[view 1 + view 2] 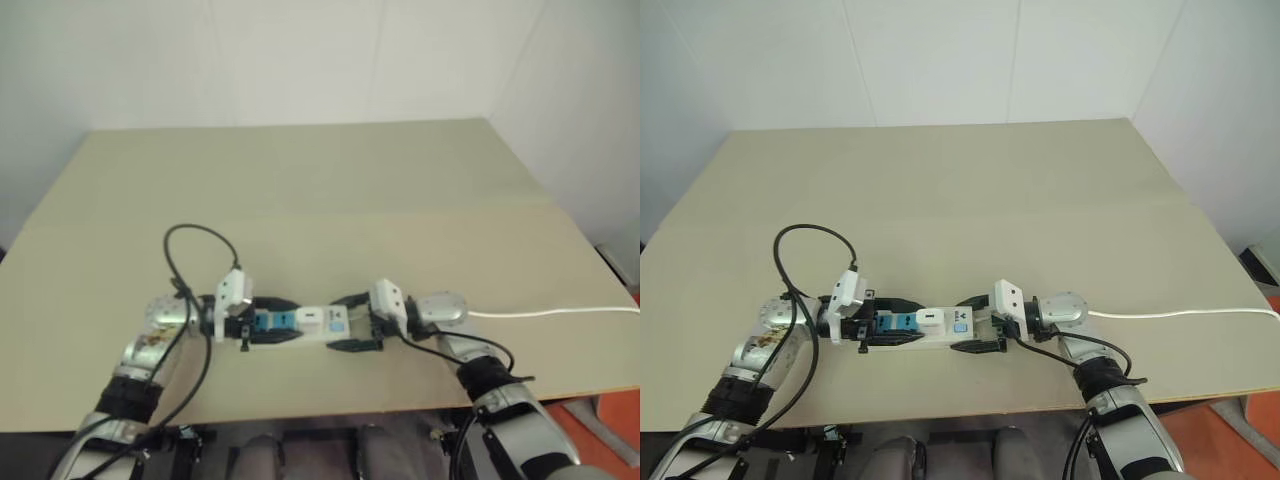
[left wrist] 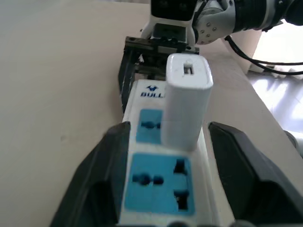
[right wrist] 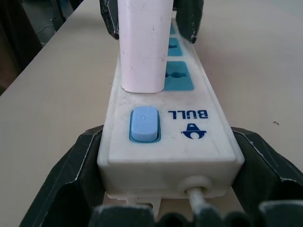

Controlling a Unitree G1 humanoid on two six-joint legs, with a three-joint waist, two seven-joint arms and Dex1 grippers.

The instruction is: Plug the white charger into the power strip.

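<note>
The power strip (image 1: 337,322) lies flat on the tan table (image 1: 300,180) between my two grippers. The white charger (image 2: 186,99) stands upright in the socket nearest the blue switch (image 3: 144,124). My left gripper (image 1: 297,321) is open, its black fingers (image 2: 102,175) flanking the strip on both sides, apart from the charger. My right gripper (image 3: 168,137) grips the strip's switch end, one finger against each long side, where the cable leaves. Two blue sockets (image 2: 158,189) show, one beside the charger and one on its near side, in the left wrist view.
The strip's thin white cable (image 1: 560,313) runs right across the table to its right edge. A black cable loop (image 1: 200,240) arches over my left wrist. The table's front edge (image 1: 300,415) lies close on the near side of the strip. A white wall stands beyond the far edge.
</note>
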